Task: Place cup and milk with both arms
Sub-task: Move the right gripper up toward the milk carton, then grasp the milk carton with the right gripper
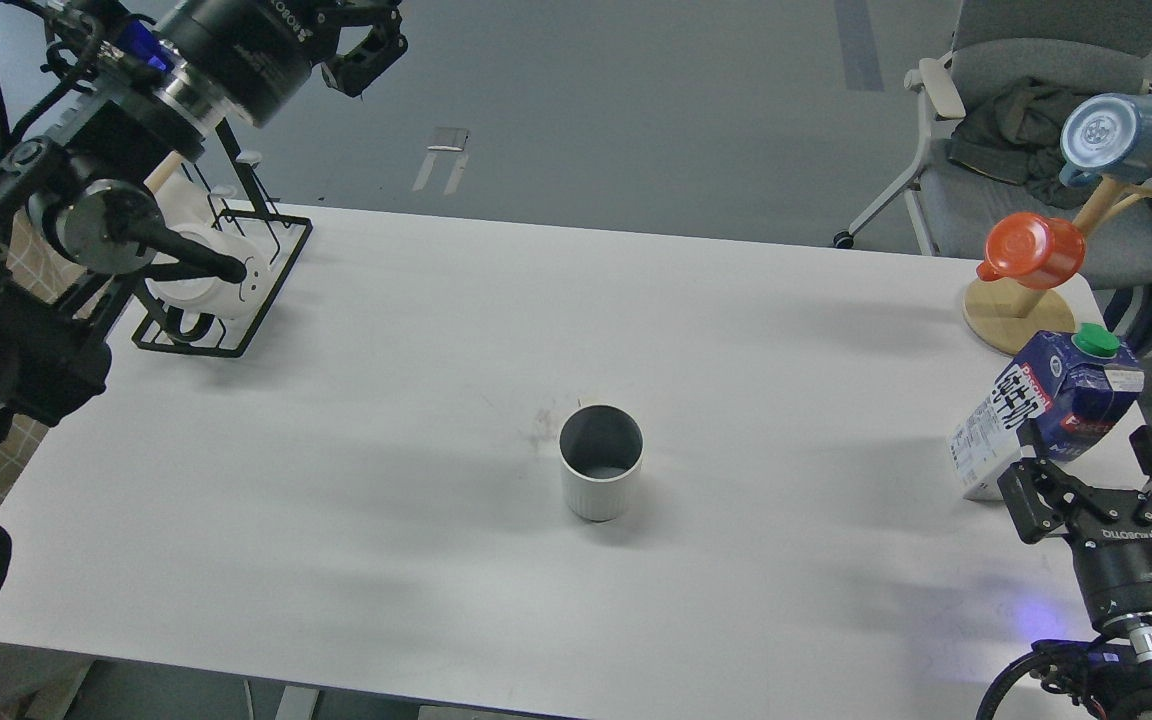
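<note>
The off-white ribbed cup [601, 476] stands upright near the middle of the white table [356, 420], with no gripper near it. The blue and white milk [1048, 398] with a green cap stands near the table's right edge. My right gripper [1086, 438] is open just in front of the carton. Its fingers straddle the carton's lower right part and hide it. I cannot tell whether they touch it. My left gripper [381, 25] is open and empty, high above the table's far left corner.
A black wire rack [236, 300] with white mugs stands at the far left, partly behind my left arm. A wooden mug tree [1021, 310] with an orange mug [1034, 250] and a blue mug [1124, 135] stands behind the carton. A chair [1026, 120] is beyond the table.
</note>
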You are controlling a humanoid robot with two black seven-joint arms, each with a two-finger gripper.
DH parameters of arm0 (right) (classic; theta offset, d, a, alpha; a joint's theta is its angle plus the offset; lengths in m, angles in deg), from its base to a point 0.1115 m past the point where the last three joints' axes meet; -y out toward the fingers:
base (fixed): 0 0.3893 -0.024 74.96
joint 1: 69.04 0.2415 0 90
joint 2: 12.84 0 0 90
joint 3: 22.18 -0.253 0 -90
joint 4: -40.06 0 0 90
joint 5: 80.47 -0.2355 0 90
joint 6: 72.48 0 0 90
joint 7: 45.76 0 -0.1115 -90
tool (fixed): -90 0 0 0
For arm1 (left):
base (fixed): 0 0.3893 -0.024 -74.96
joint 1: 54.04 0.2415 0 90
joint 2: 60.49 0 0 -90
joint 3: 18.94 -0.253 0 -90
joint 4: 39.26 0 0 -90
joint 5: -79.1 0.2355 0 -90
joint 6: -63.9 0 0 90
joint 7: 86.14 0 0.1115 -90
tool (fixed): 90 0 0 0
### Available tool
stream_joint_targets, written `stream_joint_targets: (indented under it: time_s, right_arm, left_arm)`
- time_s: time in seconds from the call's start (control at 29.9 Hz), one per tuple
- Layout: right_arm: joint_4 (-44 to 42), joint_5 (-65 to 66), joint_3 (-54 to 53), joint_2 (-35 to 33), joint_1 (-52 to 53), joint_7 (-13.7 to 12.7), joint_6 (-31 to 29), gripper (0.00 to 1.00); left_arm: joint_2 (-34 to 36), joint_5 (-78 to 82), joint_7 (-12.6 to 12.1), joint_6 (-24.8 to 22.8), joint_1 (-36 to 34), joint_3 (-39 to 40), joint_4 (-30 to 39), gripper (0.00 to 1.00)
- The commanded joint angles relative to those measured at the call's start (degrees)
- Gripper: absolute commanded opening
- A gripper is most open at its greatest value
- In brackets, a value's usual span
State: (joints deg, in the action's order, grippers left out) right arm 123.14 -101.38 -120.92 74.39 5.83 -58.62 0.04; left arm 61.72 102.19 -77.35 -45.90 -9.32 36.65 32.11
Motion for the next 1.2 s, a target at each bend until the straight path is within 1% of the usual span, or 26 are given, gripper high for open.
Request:
stream_joint_targets:
  time_s: [0.0, 0.3, 0.63, 1.17]
  right_arm:
    - [0.4, -0.1, 0.0, 0.0, 0.7, -0.2, 0.0, 1.00]
    - [0.0, 0.7, 0.3, 0.4, 1.6, 0.3, -0.1, 1.00]
    - [-5.8, 0.3, -0.1, 0.1, 3.8, -0.1, 0.3, 1.00]
    - [-7.1, 0.3, -0.1, 0.0, 6.2, -0.1, 1.2, 1.00]
  left_arm:
    - [0.3, 0.0, 0.0, 0.0, 0.0, 0.2, 0.0, 0.98]
    - [0.5, 0.0, 0.0, 0.0, 0.0, 0.4, 0.0, 0.98]
    - [0.5, 0.0, 0.0, 0.1, 0.0, 0.4, 0.1, 0.98]
    - [0.5, 0.0, 0.0, 0.5, 0.0, 0.5, 0.1, 0.98]
